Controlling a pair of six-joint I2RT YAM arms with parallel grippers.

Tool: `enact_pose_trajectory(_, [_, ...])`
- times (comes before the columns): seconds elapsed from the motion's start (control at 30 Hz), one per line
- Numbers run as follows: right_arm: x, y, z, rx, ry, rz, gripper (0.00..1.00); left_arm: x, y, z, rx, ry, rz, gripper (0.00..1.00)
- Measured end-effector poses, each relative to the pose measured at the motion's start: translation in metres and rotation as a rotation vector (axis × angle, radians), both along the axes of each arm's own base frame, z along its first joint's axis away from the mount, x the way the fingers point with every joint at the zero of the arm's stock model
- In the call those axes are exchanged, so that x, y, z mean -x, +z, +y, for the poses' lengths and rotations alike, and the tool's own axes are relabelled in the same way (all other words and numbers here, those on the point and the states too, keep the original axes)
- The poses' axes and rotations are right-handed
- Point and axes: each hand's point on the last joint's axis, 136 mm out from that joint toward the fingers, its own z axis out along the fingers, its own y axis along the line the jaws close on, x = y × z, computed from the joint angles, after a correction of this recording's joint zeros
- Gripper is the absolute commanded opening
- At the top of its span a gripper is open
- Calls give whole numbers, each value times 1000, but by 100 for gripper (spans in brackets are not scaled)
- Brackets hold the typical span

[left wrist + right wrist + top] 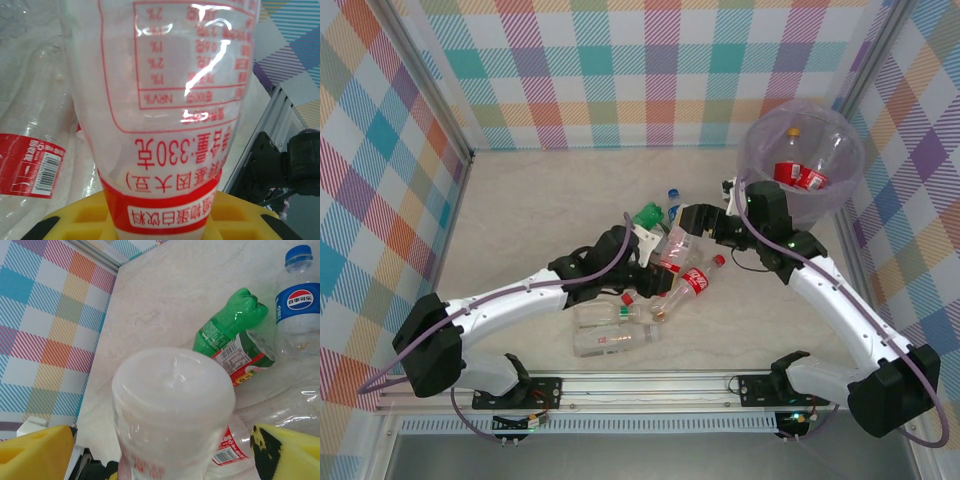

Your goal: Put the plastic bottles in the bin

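A milky-white plastic bottle (pixel 675 245) with red print hangs between my two grippers. My left gripper (pixel 645 262) is shut on its narrow red-banded end (pixel 160 210), and the printed body (pixel 170 100) rises away from the yellow pads. My right gripper (pixel 705 222) stands open around the bottle's round base (pixel 172 395), with a gap on each side to its yellow fingers (pixel 35 452). The bin (pixel 760 150), lined with a lilac bag, stands at the back right with red-labelled bottles (pixel 800 177) inside. A green bottle (pixel 227 322) and a blue-labelled bottle (pixel 299 300) lie on the table.
A red-capped cola bottle (pixel 697 280) and two clear bottles (pixel 615 340) lie near the front middle. A crushed red-labelled bottle (pixel 30 165) lies beside the left gripper. Checked walls close off three sides; a metal rail (pixel 650 385) runs along the near edge.
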Motion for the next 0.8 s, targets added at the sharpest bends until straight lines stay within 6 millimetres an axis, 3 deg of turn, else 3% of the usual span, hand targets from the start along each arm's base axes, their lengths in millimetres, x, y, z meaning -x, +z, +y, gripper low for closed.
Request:
enact_pose_trajectory(0.2, [-2, -3, 3, 0, -1, 5, 67, 4, 0, -2, 3, -17, 1, 0])
enact_pose_trajectory(0.5, [-5, -8, 2, 3, -22, 4, 48, 4, 4, -6, 18, -18, -6, 2])
enact_pose_trajectory(0.6, [-5, -10, 1, 5, -24, 1, 44, 4, 2, -6, 14, -19, -4, 17])
enact_pose_trajectory(0.7, [-4, -7, -2, 7, -36, -10, 45, 4, 3, -6, 17, -19, -6, 46])
enact_pose_trajectory(0.77, [-3, -3, -6, 13, -50, -26, 44, 4, 4, -7, 18, -25, -12, 82])
enact_pose_trajectory(0.8, [-3, -2, -8, 20, -55, -36, 45, 5, 4, -8, 18, -27, -15, 93])
